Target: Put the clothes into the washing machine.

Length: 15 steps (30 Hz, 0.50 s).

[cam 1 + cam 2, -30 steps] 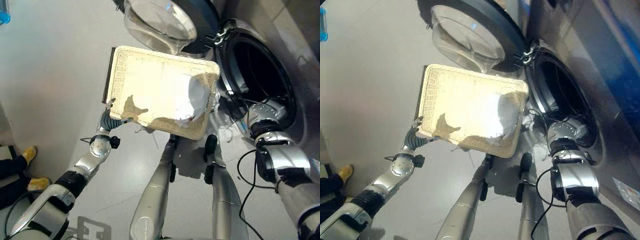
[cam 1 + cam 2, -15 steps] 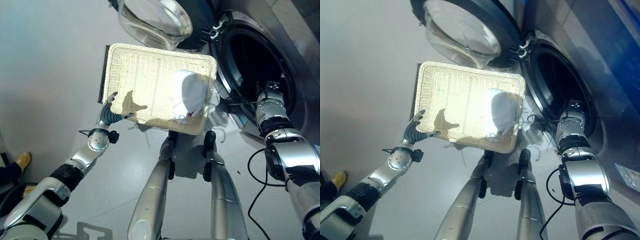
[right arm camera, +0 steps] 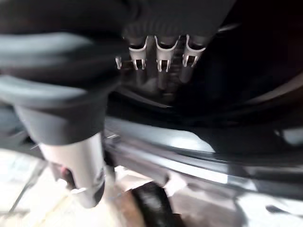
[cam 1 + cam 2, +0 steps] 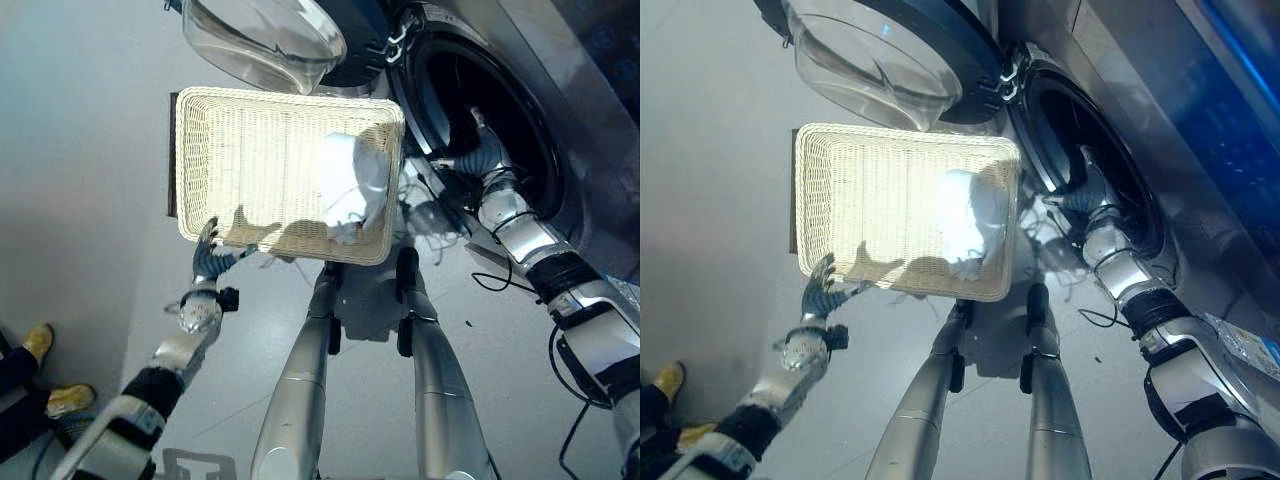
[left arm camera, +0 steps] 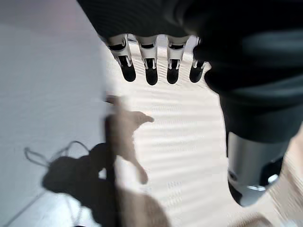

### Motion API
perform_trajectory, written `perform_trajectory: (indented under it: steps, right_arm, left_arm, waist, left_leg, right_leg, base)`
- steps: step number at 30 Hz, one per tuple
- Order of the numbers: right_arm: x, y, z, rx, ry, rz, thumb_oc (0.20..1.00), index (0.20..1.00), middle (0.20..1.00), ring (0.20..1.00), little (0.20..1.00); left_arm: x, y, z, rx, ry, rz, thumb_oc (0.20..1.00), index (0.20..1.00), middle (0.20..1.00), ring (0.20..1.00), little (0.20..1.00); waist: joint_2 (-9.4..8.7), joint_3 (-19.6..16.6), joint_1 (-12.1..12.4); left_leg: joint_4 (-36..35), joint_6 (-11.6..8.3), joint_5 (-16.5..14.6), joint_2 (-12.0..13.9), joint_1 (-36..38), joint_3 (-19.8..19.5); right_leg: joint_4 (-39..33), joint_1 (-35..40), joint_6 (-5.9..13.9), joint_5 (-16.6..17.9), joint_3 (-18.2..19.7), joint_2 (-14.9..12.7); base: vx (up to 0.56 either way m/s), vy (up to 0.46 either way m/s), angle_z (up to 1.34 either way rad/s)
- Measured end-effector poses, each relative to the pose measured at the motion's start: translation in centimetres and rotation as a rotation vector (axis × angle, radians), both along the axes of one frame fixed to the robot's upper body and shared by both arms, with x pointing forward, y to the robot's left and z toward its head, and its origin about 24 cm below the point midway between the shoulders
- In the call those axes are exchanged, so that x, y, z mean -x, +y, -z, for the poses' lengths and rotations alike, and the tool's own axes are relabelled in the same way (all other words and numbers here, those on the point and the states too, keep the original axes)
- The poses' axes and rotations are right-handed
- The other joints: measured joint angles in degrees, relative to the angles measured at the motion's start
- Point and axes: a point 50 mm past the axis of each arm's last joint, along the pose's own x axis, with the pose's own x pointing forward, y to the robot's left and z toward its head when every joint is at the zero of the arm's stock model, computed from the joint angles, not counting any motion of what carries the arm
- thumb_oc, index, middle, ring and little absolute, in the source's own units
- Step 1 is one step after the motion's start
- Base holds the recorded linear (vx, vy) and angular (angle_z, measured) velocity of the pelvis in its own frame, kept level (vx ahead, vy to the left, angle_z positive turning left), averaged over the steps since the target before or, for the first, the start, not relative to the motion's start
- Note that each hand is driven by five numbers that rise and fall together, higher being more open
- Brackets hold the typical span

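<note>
A cream wicker basket (image 4: 250,160) stands on the floor in front of the washing machine. A white cloth (image 4: 350,185) lies crumpled at its right end, nearest the machine. The drum opening (image 4: 500,120) is dark and I cannot see what lies inside. My right hand (image 4: 478,150) reaches over the door seal into the drum mouth; in its wrist view its fingers (image 3: 161,61) are straight and hold nothing. My left hand (image 4: 207,262) hovers at the basket's near left corner, with its fingers (image 5: 150,71) spread straight over the weave and apart from the cloth.
The round glass door (image 4: 265,40) hangs open just beyond the basket's far edge. A person's yellow shoes (image 4: 40,345) show at the lower left on the grey floor.
The camera has shifted. My right hand has turned and opened in the drum mouth. My left hand stays by the basket's near corner, and the cloth stays in the basket.
</note>
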Motion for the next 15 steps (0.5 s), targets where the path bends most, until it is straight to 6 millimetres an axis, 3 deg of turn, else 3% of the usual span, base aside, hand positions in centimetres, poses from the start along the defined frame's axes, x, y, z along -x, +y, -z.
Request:
perform_trajectory:
  steps: [5, 8, 10, 11, 15]
  right_arm:
    - [0.4, 2.4, 2.1, 0.115, 0.028, -0.048, 1.0, 1.0, 1.0, 1.0, 1.0]
    - [0.4, 2.8, 2.4, 0.158, 0.038, -0.054, 1.0, 1.0, 1.0, 1.0, 1.0]
    - [0.1, 3.7, 2.4, 0.229, 0.051, -0.055, 1.0, 1.0, 1.0, 1.0, 1.0]
    - [0.0, 4.2, 2.3, 0.257, 0.058, -0.059, 1.0, 1.0, 1.0, 1.0, 1.0]
    - [-1.0, 6.2, 0.8, 0.428, 0.095, -0.078, 1.0, 1.0, 1.0, 1.0, 1.0]
  left_arm:
    - [3.3, 1.2, 4.5, 0.179, 0.082, -0.232, 1.0, 1.0, 1.0, 1.0, 1.0]
    - [3.7, 1.3, 5.0, 0.193, 0.091, -0.258, 1.0, 1.0, 1.0, 1.0, 1.0]
    - [4.2, 1.7, 5.2, 0.198, 0.097, -0.281, 1.0, 1.0, 1.0, 1.0, 1.0]
    - [4.3, 1.8, 5.3, 0.197, 0.101, -0.285, 1.0, 1.0, 1.0, 1.0, 1.0]
    - [4.4, 1.7, 5.8, 0.187, 0.128, -0.264, 1.0, 1.0, 1.0, 1.0, 1.0]
  waist:
    - [-0.78, -0.1, 1.2]
    - [-0.9, -0.1, 1.4]
    - [-1.55, -0.2, 3.8]
    - [-1.9, -0.2, 3.8]
    - [-2.14, -0.2, 4.6]
  left_leg:
    - [0.4, -0.32, 0.0, -0.4, 0.1, -1.8]
    - [0.4, -0.36, 0.1, -0.6, 0.1, -2.3]
    - [0.5, -0.31, 0.1, -0.7, 0.0, -2.9]
    - [0.6, -0.31, 0.1, -0.7, 0.0, -2.9]
    - [1.3, -0.86, 0.4, -0.9, -0.2, -5.4]
  right_leg:
    - [1.7, 0.3, -0.12, -1.3, -1.7, -0.6]
    - [2.1, 0.3, -0.06, -1.7, -2.0, -0.8]
    - [2.9, 0.3, -0.3, -2.2, -2.9, -1.0]
    - [2.9, 0.3, -0.33, -2.2, -3.1, -1.1]
    - [3.1, 1.4, -0.55, -2.7, -5.4, -1.4]
  base:
    - [-0.02, 0.02, 0.15]
    - [-0.01, 0.014, 0.13]
    - [-0.01, 0.02, 0.13]
    - [0.0, 0.005, 0.06]
    - [0.0, -0.004, 0.25]
